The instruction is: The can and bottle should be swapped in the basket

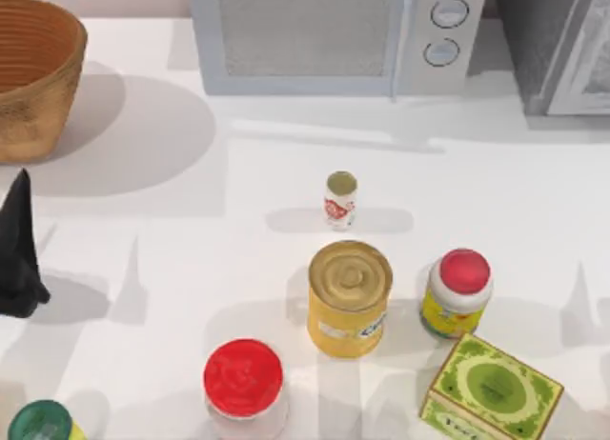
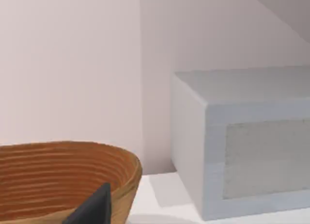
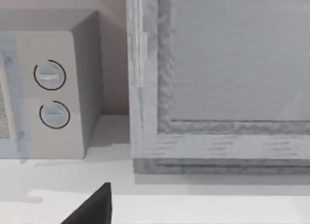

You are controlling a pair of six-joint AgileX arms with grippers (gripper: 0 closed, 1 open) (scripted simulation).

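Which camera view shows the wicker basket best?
The left wrist view: the basket shows its rim and ribbed inner wall, close behind the left pincer. The top view cuts it at the table's far left corner. The right wrist view faces the microwave.

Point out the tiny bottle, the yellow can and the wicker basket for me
bottle [image 1: 340,200]: top view, on its red label.
yellow can [image 1: 349,298]: top view, on its upper side wall.
basket [image 1: 34,107]: top view, on its outer ribbed wall.

Open table surrounds the bottle except the can just beside, toward the front.
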